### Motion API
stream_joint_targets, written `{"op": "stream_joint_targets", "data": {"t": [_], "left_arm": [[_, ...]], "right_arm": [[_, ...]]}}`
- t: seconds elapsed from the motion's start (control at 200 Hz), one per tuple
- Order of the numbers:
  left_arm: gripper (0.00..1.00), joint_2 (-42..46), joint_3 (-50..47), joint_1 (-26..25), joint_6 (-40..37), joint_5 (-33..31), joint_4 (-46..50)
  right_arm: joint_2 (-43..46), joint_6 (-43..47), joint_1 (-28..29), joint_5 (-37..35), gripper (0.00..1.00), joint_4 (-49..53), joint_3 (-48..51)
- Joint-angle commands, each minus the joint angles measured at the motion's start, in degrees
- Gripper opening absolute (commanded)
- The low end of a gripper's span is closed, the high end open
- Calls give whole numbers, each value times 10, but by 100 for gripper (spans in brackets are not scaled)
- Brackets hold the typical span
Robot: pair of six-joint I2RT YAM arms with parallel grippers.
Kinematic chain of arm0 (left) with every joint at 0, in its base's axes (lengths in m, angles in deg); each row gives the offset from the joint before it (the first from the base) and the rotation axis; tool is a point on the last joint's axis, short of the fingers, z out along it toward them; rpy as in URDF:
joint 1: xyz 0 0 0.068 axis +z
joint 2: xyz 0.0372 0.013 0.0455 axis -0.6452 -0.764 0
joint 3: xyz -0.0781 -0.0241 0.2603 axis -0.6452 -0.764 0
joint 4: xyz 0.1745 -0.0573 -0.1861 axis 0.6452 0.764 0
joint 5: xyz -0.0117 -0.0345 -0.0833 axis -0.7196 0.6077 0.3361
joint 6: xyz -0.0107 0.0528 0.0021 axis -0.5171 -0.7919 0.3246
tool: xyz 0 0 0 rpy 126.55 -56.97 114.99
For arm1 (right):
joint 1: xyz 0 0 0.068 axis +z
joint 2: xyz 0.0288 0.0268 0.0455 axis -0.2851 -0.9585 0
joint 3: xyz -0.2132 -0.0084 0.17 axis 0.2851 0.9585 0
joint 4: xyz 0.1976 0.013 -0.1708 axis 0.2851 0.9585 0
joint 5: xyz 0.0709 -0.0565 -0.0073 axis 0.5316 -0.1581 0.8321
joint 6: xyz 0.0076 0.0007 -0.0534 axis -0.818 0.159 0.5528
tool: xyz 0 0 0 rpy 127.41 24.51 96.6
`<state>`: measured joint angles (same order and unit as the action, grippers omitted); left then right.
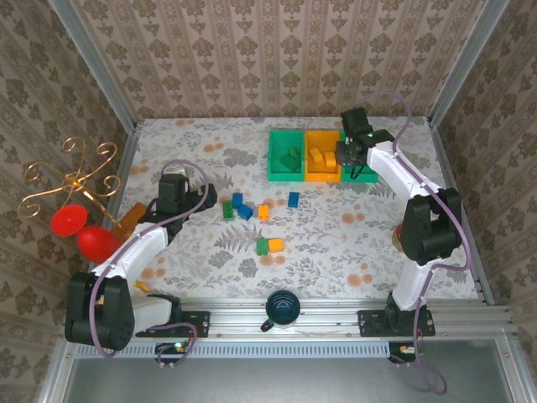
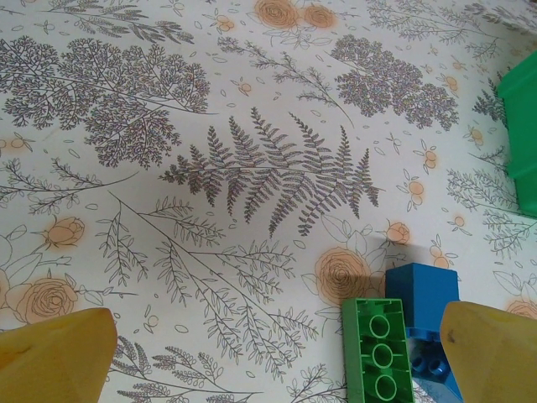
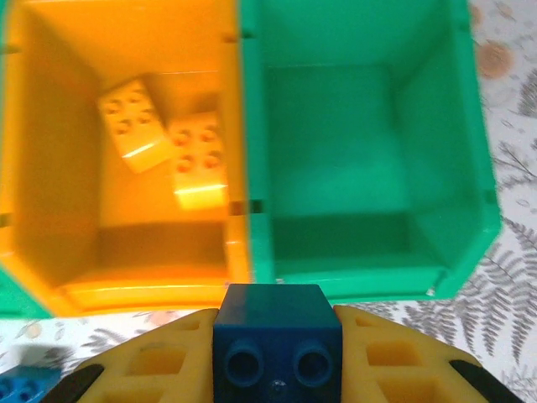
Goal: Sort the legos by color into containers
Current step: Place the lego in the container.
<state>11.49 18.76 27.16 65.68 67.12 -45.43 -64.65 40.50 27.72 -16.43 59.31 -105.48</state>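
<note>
Left gripper (image 2: 273, 361): jaws wide, nothing held, low over the left-middle of the table (image 1: 352, 243). A green brick (image 2: 377, 353) and a blue brick (image 2: 419, 298) touch each other, just by its right finger. Mid-table loose: orange brick (image 1: 263, 212), second blue brick (image 1: 294, 200). Far edge, in a row: left green bin (image 1: 277, 172), orange bin (image 3: 50, 168) holding two orange legos (image 3: 134, 122), right green bin (image 3: 445, 126). Right gripper (image 3: 277, 357) is clamped on a dark blue brick (image 3: 277, 323) above that bin's near rim.
</note>
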Motion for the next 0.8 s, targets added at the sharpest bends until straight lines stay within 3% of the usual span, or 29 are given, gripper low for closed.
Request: {"op": "stream_joint_targets", "data": {"t": [0.0, 0.48, 0.795], "left_arm": [[100, 0, -6, 4, 12, 8, -4], [100, 10, -1, 4, 12, 11, 5], [100, 14, -2, 4, 9, 8, 9]], "right_arm": [[8, -27, -29, 11, 9, -13, 10], [-92, -20, -68, 24, 10, -10, -38], [-132, -10, -69, 17, 24, -6, -72]]}}
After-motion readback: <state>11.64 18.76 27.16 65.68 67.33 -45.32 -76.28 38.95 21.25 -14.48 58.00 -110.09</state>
